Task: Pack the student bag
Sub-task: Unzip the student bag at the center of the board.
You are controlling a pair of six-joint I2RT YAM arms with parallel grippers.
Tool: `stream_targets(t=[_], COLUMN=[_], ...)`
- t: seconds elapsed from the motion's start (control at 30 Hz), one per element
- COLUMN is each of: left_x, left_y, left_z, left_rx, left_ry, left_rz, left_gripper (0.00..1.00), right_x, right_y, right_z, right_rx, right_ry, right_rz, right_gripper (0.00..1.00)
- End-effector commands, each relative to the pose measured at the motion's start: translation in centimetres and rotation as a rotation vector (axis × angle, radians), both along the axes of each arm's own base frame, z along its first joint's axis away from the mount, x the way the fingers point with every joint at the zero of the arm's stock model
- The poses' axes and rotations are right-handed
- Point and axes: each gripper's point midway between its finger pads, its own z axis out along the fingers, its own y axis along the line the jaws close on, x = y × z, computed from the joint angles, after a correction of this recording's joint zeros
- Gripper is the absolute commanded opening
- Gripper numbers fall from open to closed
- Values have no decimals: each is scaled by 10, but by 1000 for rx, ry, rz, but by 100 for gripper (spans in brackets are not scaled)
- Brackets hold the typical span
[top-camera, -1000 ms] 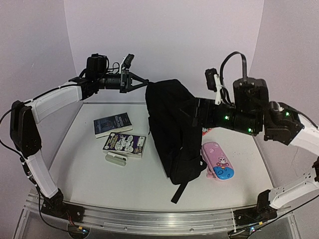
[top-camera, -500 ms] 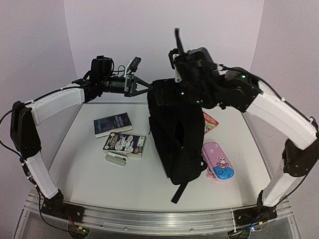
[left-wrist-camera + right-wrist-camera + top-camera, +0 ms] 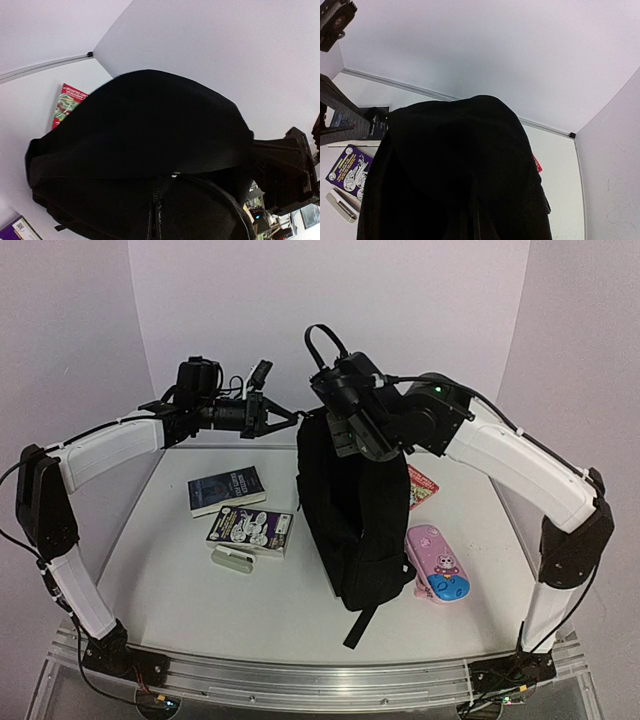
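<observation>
The student bag (image 3: 350,530) stands nearly upright, its long axis running from far top to near bottom. At its top the left gripper (image 3: 288,417) pinches a corner; the right gripper (image 3: 348,440) is clenched, hold unclear.

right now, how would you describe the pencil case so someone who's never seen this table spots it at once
Find the big black backpack standing in the middle of the table. Close by its right side, toward the near edge, lies the pencil case. It is rounded and pink with a blue end and a cartoon figure, unlike the flat red booklet behind it.
</observation>
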Motion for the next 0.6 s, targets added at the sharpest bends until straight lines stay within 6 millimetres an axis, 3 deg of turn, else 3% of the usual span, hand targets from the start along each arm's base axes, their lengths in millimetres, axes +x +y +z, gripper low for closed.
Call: stream_targets(t=[0.0, 0.27, 0.57], left_x=[35, 61, 49], left_y=[34, 31, 40], left_z=[0, -76, -156], left_rx=[-25, 32, 99], left_ry=[62, 227, 352], left_rz=[164, 185, 214], left_gripper=[0, 0, 0], right_x=[-14, -29, -27], right_y=[-30, -53, -70], right_z=[39, 68, 65], right_rx=[133, 308, 333], right_ry=[-49, -79, -97], right_rz=[-16, -12, -84], right_gripper=[0, 0, 0])
